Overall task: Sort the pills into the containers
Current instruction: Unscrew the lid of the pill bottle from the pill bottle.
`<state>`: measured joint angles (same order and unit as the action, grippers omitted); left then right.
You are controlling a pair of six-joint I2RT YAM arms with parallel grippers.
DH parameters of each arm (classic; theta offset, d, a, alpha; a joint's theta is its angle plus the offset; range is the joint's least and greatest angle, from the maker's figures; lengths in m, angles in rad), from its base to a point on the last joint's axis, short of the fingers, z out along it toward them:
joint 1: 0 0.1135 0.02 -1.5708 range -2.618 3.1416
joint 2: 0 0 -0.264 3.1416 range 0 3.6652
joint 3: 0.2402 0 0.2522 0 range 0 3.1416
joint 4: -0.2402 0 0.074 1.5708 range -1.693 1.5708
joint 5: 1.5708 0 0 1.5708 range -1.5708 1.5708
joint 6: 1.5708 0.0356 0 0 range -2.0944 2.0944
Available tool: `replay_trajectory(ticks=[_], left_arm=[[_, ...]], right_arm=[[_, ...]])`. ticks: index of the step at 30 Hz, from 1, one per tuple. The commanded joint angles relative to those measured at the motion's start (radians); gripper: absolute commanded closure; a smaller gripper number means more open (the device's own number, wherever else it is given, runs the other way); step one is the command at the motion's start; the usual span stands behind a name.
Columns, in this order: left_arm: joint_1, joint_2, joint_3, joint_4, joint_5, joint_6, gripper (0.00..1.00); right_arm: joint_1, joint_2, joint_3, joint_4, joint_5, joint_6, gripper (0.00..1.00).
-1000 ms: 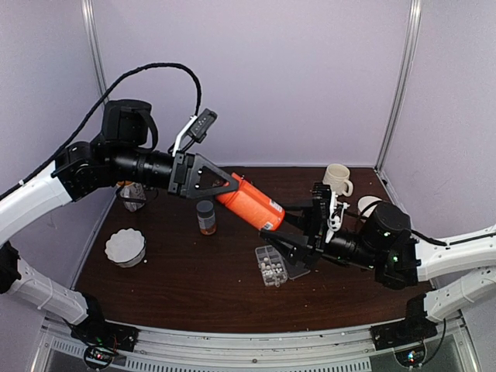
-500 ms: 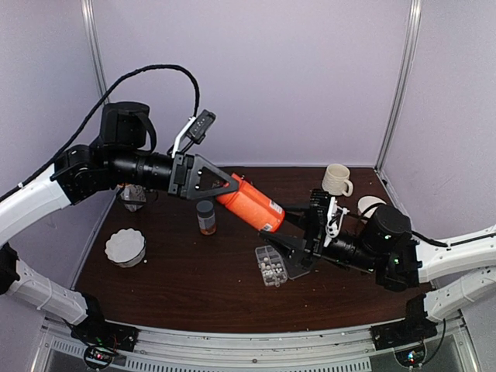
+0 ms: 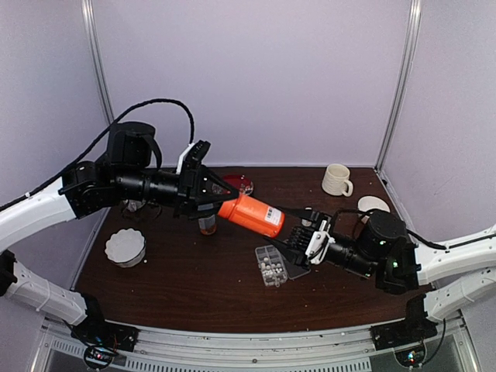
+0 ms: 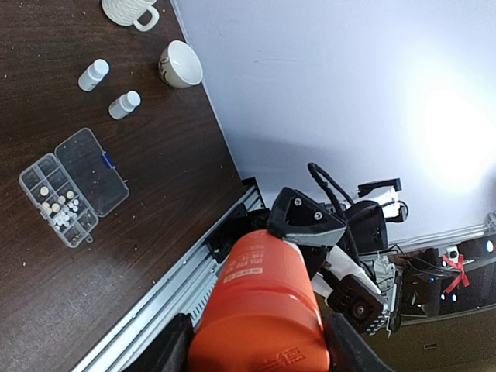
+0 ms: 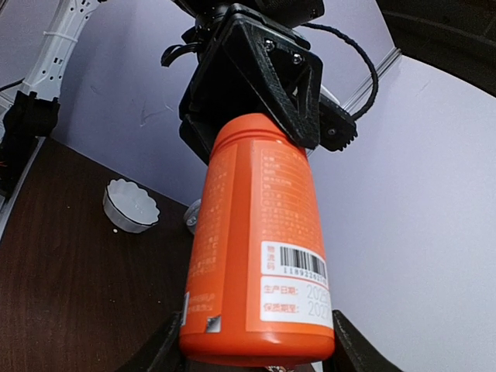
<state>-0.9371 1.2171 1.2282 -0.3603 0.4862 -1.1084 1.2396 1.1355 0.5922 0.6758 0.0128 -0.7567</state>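
An orange bottle hangs tilted above the table, held at both ends. My left gripper is shut on its upper end; the left wrist view shows the bottle filling the jaws of the left gripper. My right gripper is shut on the lower, labelled end, and in the right wrist view the fingers of the right gripper press both sides of the bottle. The containers are cells of a clear organizer, lid open, just below. Pills lie in a few cells.
A grey-capped bottle stands under the left gripper. A fluted white bowl sits at the left. A white mug and small bowl sit at the back right. Two small white bottles stand near the organizer.
The left arm has lowered and levelled the orange bottle. The right gripper has turned slightly and stayed at the bottle's lower end, its jaws narrowing slightly.
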Motion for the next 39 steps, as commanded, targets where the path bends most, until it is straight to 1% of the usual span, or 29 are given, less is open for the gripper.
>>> replay_trajectory(ticks=[1, 2, 4, 5, 6, 8, 9, 12, 14, 16, 18, 21, 22, 24, 26, 28, 30, 32, 34, 39], left_arm=[[-0.006, -0.034, -0.011, 0.025, -0.067, -0.039, 0.92], [-0.006, -0.043, -0.017, 0.035, -0.077, -0.031, 0.86], [-0.006, -0.060, -0.042, 0.072, -0.085, -0.043, 0.68], [-0.006, -0.068, -0.056, 0.096, -0.082, -0.049, 0.56], [-0.006, -0.072, -0.062, 0.108, -0.080, -0.044, 0.40], [-0.006, -0.086, -0.046, 0.096, -0.094, 0.024, 0.08], [-0.004, -0.096, -0.030, 0.069, -0.116, 0.061, 0.03], [0.019, -0.109, 0.026, 0.033, -0.133, 0.162, 0.03], [0.037, -0.108, 0.080, 0.002, -0.139, 0.236, 0.03], [0.043, -0.110, 0.128, 0.018, -0.118, 0.353, 0.02], [0.043, -0.115, 0.148, 0.028, -0.093, 0.573, 0.03], [0.041, -0.154, 0.087, 0.091, -0.011, 0.882, 0.03], [0.041, -0.176, 0.048, 0.118, 0.035, 0.997, 0.02], [0.039, -0.213, -0.020, 0.130, 0.159, 1.301, 0.02], [0.039, -0.230, -0.070, 0.125, 0.140, 1.484, 0.02], [0.038, -0.204, -0.064, 0.049, 0.139, 1.664, 0.02], [0.036, -0.163, -0.056, -0.037, 0.195, 1.862, 0.03], [0.022, -0.130, -0.070, -0.073, 0.228, 2.028, 0.02], [0.010, -0.102, -0.077, -0.071, 0.229, 2.112, 0.03], [-0.011, -0.050, -0.057, -0.078, 0.215, 2.213, 0.09]], right_arm=[[0.012, -0.038, -0.017, 0.118, -0.010, 0.028, 0.93], [0.011, -0.045, -0.020, 0.108, -0.037, 0.051, 0.93], [0.011, -0.056, -0.027, 0.080, -0.056, 0.085, 0.94], [0.012, -0.062, -0.031, 0.076, -0.052, 0.117, 0.95], [0.011, -0.073, -0.040, 0.072, -0.051, 0.156, 0.95], [0.010, -0.098, -0.059, 0.074, -0.067, 0.211, 0.97], [0.008, -0.111, -0.070, 0.075, -0.078, 0.240, 0.97], [-0.009, -0.157, -0.085, 0.061, -0.130, 0.323, 0.97], [-0.032, -0.188, -0.083, 0.015, -0.177, 0.371, 0.97], [-0.072, -0.215, -0.064, -0.062, -0.263, 0.426, 0.97], [-0.116, -0.233, -0.034, -0.137, -0.348, 0.515, 0.97], [-0.188, -0.238, 0.010, -0.212, -0.492, 0.662, 0.97], [-0.208, -0.233, 0.019, -0.231, -0.535, 0.701, 0.97], [-0.239, -0.224, 0.043, -0.287, -0.614, 0.753, 0.98], [-0.260, -0.215, 0.047, -0.322, -0.684, 0.818, 0.99], [-0.266, -0.207, 0.042, -0.331, -0.710, 0.865, 1.00], [-0.266, -0.204, 0.044, -0.346, -0.727, 0.901, 1.00], [-0.266, -0.200, 0.040, -0.339, -0.756, 0.933, 1.00], [-0.266, -0.197, 0.036, -0.324, -0.776, 0.962, 1.00], [-0.266, -0.179, 0.035, -0.321, -0.789, 0.990, 1.00]])
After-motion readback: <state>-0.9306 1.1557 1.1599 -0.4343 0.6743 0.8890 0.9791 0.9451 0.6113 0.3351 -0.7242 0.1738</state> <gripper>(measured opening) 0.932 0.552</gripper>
